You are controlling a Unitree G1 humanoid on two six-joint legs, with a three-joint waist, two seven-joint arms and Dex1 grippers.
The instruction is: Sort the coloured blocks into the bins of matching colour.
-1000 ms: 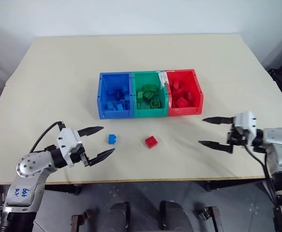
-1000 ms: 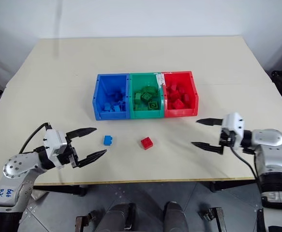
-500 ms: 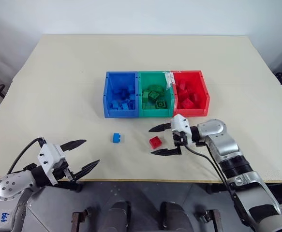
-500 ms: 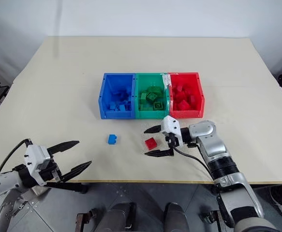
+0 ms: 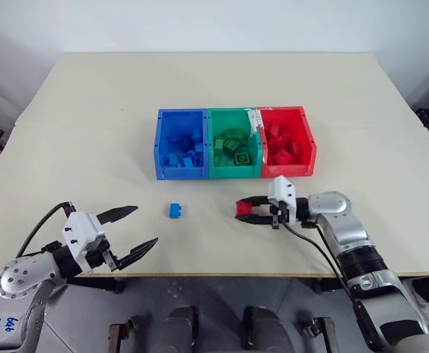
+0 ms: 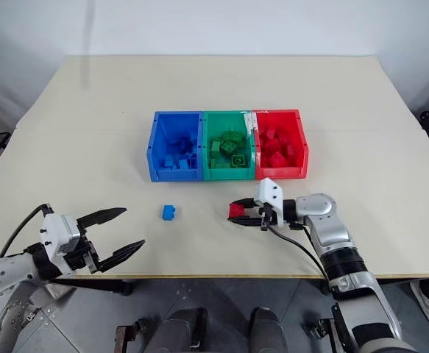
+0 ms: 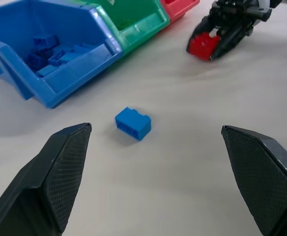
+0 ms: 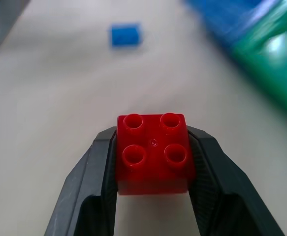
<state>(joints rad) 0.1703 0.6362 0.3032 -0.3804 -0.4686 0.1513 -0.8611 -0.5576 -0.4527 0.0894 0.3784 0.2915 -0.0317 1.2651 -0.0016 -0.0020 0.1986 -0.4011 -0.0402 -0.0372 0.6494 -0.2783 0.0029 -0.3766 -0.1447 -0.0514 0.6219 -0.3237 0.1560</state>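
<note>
A square red block (image 8: 154, 153) with four studs sits clamped between my right gripper's (image 5: 245, 209) fingers, low over the table just in front of the green bin (image 5: 234, 154). A small blue block (image 5: 176, 210) lies loose on the table in front of the blue bin (image 5: 179, 145). Blue, green and red bins stand joined in a row, each holding several blocks of its own colour; the red bin (image 5: 288, 141) is on the right. My left gripper (image 5: 129, 230) hovers open at the table's near left edge, apart from the blue block (image 7: 133, 123).
The cream table (image 5: 214, 88) stretches wide behind and beside the bins. White tape (image 5: 255, 120) marks the green-red divider. Beyond the near edge the floor shows.
My right gripper has shut on the red block, which lay between its open fingers half a second ago. The left gripper stays open and about where it was. The head view has shifted slightly.
</note>
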